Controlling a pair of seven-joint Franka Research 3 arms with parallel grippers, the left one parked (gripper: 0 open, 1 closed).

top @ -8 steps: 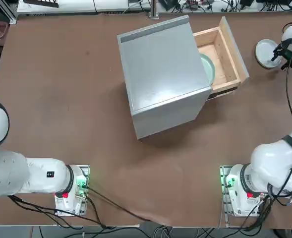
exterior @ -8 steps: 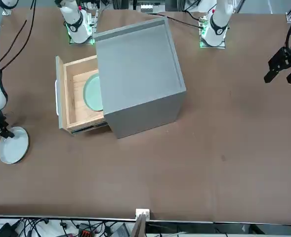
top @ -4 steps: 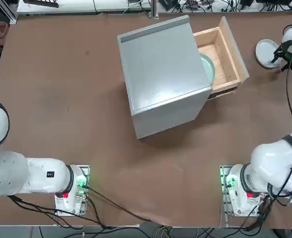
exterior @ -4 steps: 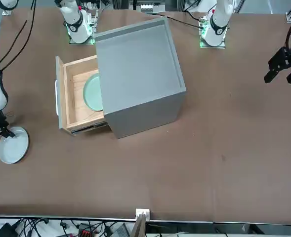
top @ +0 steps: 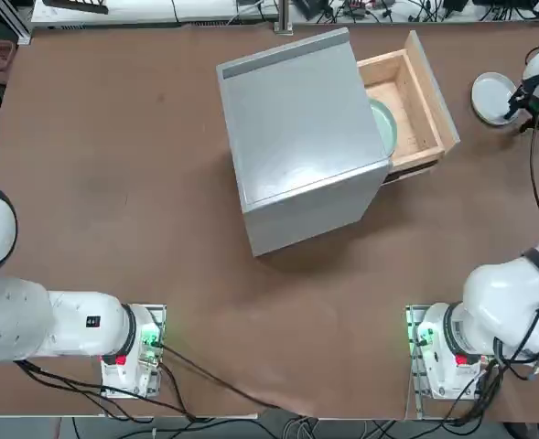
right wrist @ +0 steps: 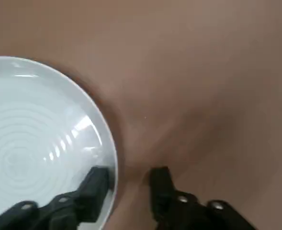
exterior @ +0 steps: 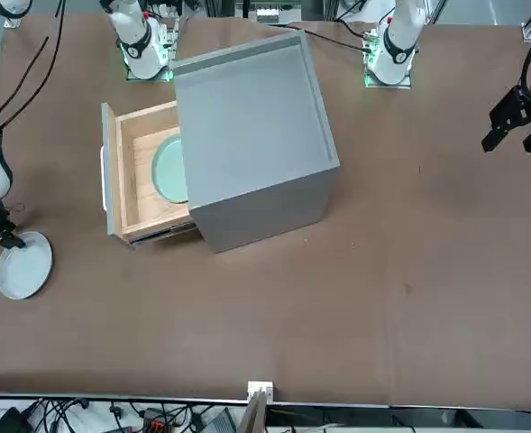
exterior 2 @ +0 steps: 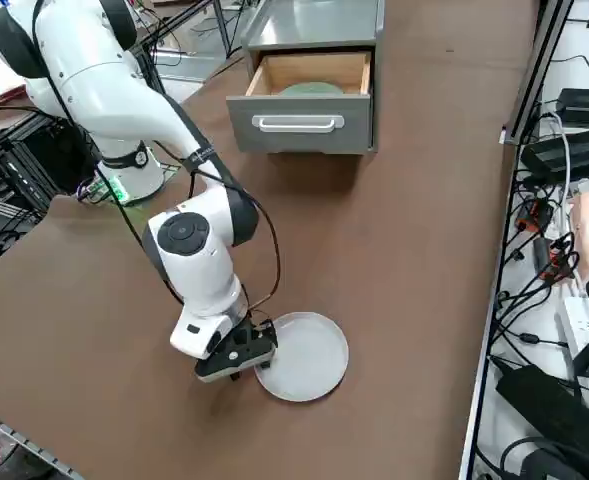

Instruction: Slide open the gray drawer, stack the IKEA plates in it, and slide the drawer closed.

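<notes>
My gripper [right wrist: 126,184] has come down at the near edge of the whitish plate [right wrist: 40,143] and its fingers have drawn in until they straddle the rim, one over the plate and one outside; they are narrowing, not yet clamped. The plate lies flat on the table [top: 113,137], well apart from the open drawer [top: 425,101], where the green plate [top: 385,123] waits. The second pickup is starting.

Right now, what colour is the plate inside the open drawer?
Pale mint green plate, clearest in the front view.
</notes>
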